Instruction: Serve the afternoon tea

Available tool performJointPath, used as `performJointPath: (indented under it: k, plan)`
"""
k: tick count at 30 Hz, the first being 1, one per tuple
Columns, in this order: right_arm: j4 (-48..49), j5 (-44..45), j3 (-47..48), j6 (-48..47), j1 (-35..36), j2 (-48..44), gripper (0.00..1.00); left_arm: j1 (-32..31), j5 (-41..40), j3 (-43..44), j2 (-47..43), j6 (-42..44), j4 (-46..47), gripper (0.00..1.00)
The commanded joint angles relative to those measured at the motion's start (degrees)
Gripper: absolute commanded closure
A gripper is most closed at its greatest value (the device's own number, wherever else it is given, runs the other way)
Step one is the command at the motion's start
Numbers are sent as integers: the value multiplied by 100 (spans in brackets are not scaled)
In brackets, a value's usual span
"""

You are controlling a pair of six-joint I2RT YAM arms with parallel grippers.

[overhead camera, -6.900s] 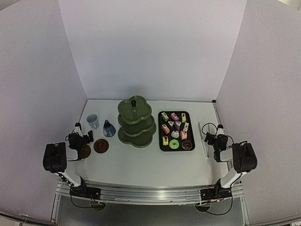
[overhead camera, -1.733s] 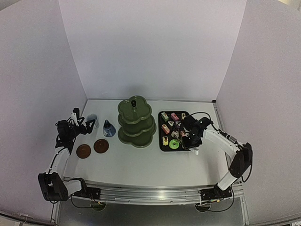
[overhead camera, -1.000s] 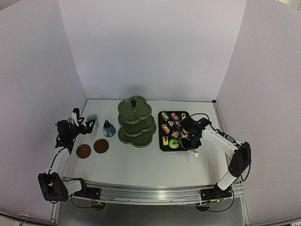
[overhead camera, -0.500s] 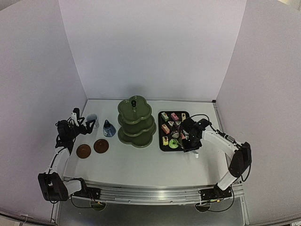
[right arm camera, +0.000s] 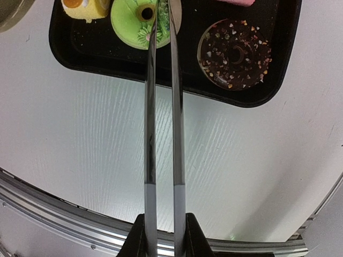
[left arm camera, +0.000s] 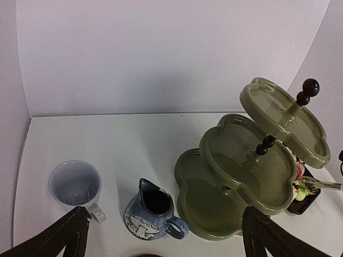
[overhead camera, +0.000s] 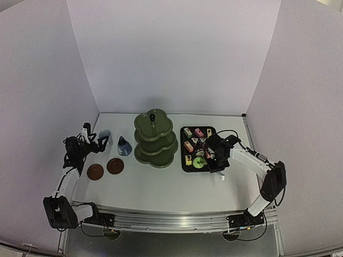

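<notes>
Closest to the arms, two round brown coasters [overhead camera: 95, 172] [overhead camera: 115, 166] lie flat on the white table [overhead camera: 161, 187], side by side but not touching. On the right, the right gripper [right arm camera: 165, 235] is closed tight on the handle end of the thin metal tongs [right arm camera: 163, 134]. The two long blades run close together, out over the near edge of the black rectangular tray [right arm camera: 107, 53]. Their tips sit on the bright green donut [right arm camera: 146, 21] in the tray's near row, but I cannot tell if they pinch it. Just beside that donut are a yellow cake [right arm camera: 86, 6] and a dark chocolate donut with pale sprinkles [right arm camera: 235, 53]. More small colourful cakes [overhead camera: 195, 140] fill the tray behind them. On the left, the left gripper [overhead camera: 94, 141] hangs with its fingers spread wide and holds nothing. Past it stand the small blue jug [left arm camera: 150, 211] and the pale blue-white cup [left arm camera: 75, 183] — both upright, near each other, and apart from the coasters. Just to the right of the jug stands the olive-green three-tier lobed stand [left arm camera: 241, 176], shiny, with a dark round knob on top. It is between the jug and the tray.
</notes>
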Motion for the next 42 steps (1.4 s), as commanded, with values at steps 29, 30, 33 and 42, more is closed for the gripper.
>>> performJointPath:
  k: [29, 30, 33, 42]
  plan:
    - [205, 666, 2587, -411, -182, 505, 100, -19, -827, -175, -64, -570, 695, 0]
    - [310, 652, 2807, -437, -294, 753, 100, -19, -907, -159, -51, -629, 702, 0]
    - [656, 584, 3339, -528, -633, 1446, 100, -23, -988, -104, -48, -722, 551, 0]
    - [1609, -38, 4387, -1264, -839, 2771, 100, -15, -989, -672, -219, -1165, 395, 0]
